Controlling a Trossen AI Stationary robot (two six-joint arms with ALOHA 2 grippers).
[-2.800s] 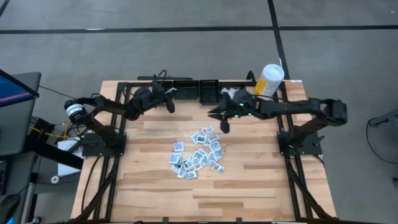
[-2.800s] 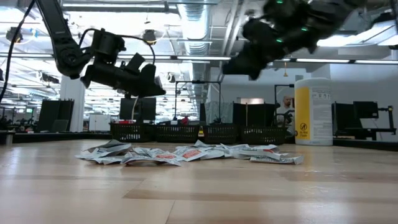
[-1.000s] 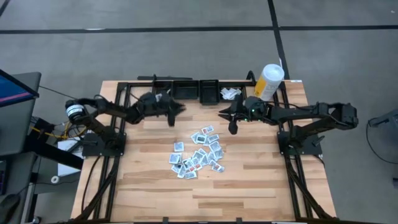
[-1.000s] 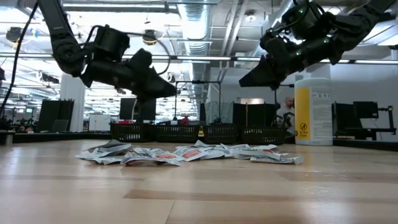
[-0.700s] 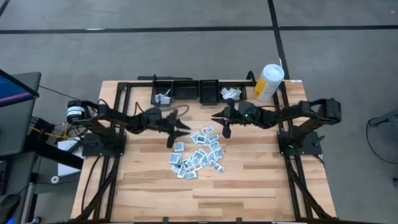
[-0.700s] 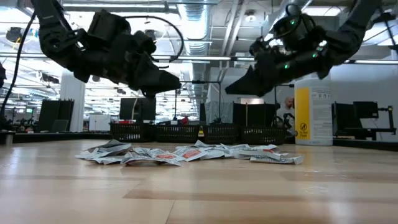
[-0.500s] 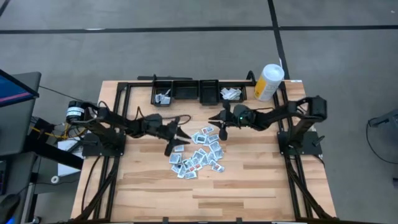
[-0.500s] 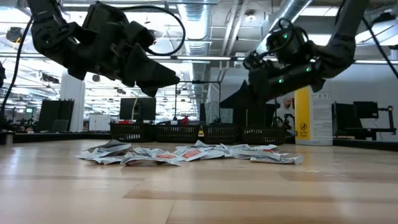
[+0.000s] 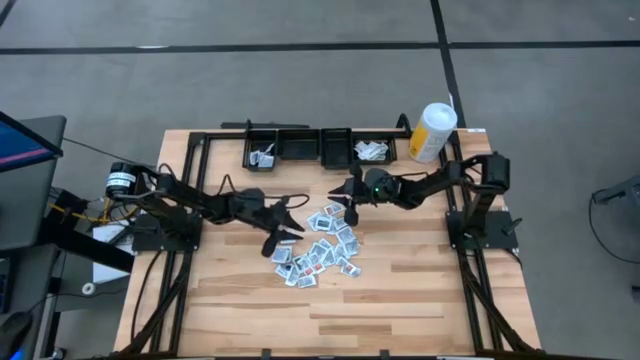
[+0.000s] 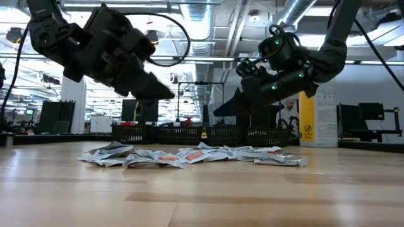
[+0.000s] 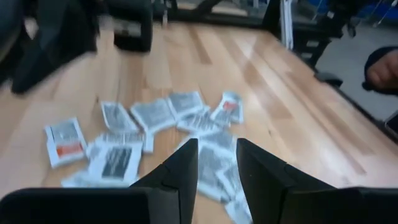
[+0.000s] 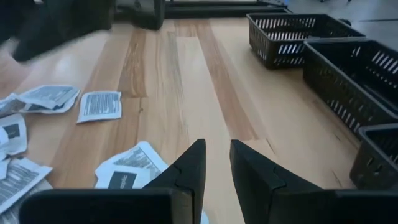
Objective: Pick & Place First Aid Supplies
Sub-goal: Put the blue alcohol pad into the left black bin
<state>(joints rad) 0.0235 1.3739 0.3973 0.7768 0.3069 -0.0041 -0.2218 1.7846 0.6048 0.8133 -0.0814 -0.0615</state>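
The first aid supplies are a loose pile of small flat white packets lying on the wooden table's middle; they also show in the low view. My left gripper hovers open over the pile's left edge, and packets show beyond its fingers. My right gripper hangs open above the pile's far edge, over a packet. Both are clear of the table in the low view, left and right. Neither has anything between its fingers.
A row of dark baskets runs along the far edge; the left one and the right one hold a few packets. A tall white-and-yellow canister stands at the far right. The table's near half is bare wood.
Both grippers have come away from the baskets at the far edge and down toward the pile. My left gripper has swung toward the near edge and right, to the pile's left side. My right gripper has gone left and lower, to the pile's far edge. The packets lie unmoved.
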